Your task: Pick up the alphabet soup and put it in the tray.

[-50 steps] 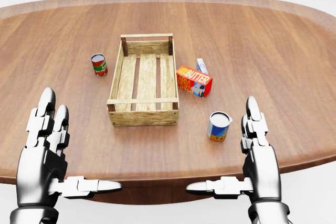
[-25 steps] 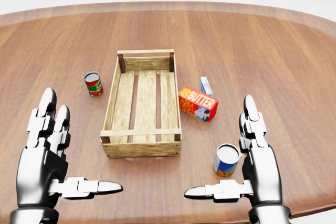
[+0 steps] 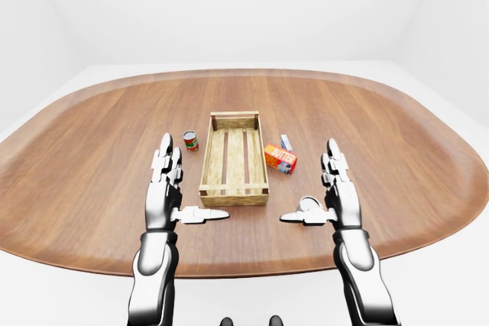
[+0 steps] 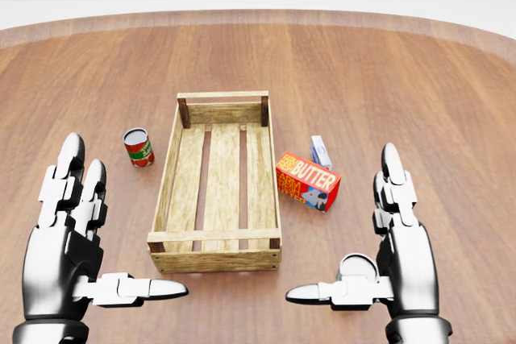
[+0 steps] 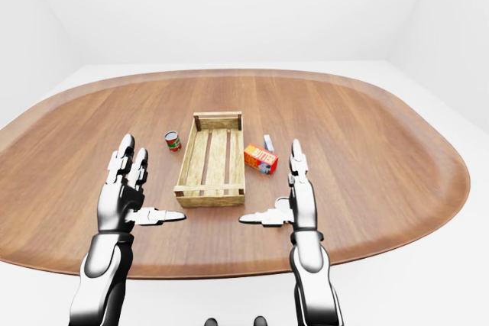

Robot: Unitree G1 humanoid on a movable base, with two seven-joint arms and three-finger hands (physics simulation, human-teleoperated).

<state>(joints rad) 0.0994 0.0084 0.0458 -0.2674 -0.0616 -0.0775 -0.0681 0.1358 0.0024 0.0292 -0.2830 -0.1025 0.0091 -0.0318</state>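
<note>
The alphabet soup can (image 4: 357, 267), blue and orange with a white lid, stands upright at the lower right of the head view. It is partly hidden behind the thumb of my right hand (image 4: 345, 230), whose open fingers stand beside it without closing on it. The wooden slatted tray (image 4: 214, 260) lies in the middle of the view, holding nothing, to the left of the can. My left hand (image 4: 117, 227) is open and empty at the lower left, apart from the tray.
A red and green can (image 4: 138, 147) stands left of the tray. A red butter box (image 4: 307, 180) and a small white and blue box (image 4: 320, 151) lie right of it. All rest on a large oval wooden table (image 4: 419, 102).
The whole picture has shifted: the camera has moved closer over the table, so the tray, boxes and cans sit lower. The soup can now stands behind my right thumb. Both hands keep their open pose.
</note>
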